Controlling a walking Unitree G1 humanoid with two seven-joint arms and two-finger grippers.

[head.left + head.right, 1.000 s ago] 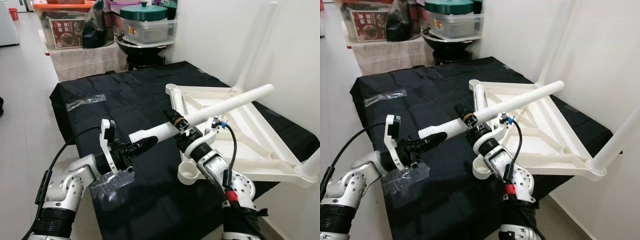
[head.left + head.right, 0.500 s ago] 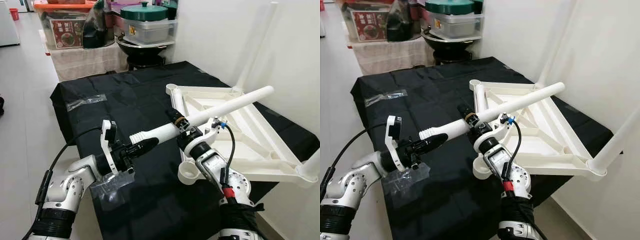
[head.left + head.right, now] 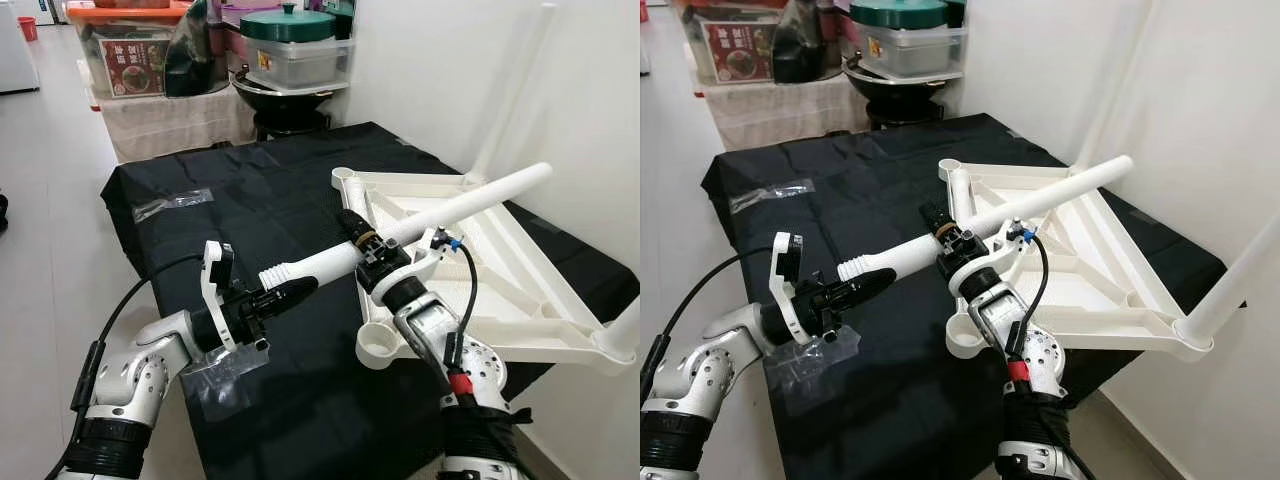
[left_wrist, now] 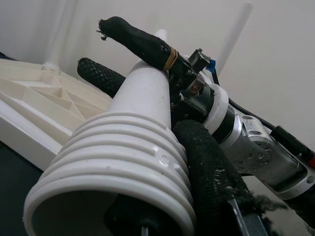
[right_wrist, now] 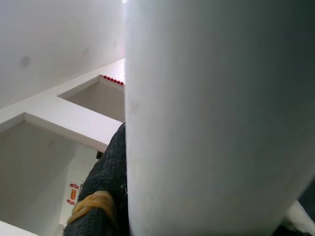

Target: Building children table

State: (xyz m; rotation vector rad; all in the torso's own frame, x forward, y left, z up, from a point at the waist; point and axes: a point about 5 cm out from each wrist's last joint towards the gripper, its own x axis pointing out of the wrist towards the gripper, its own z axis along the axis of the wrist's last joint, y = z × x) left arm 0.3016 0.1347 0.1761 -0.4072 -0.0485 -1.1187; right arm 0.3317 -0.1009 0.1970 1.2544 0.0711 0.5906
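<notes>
No lettering can be made out. The red label (image 3: 131,66) on the clear bin and the yellow sticker (image 3: 264,60) on the lidded box are too small to read.

Four table legs (image 3: 420,222), one tabletop (image 3: 520,290)

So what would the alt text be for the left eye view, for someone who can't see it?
Both grippers hold one white table leg level above a black-draped table: the left gripper at its ribbed end, the right gripper mid-shaft. The upturned white tabletop lies behind them.
</notes>
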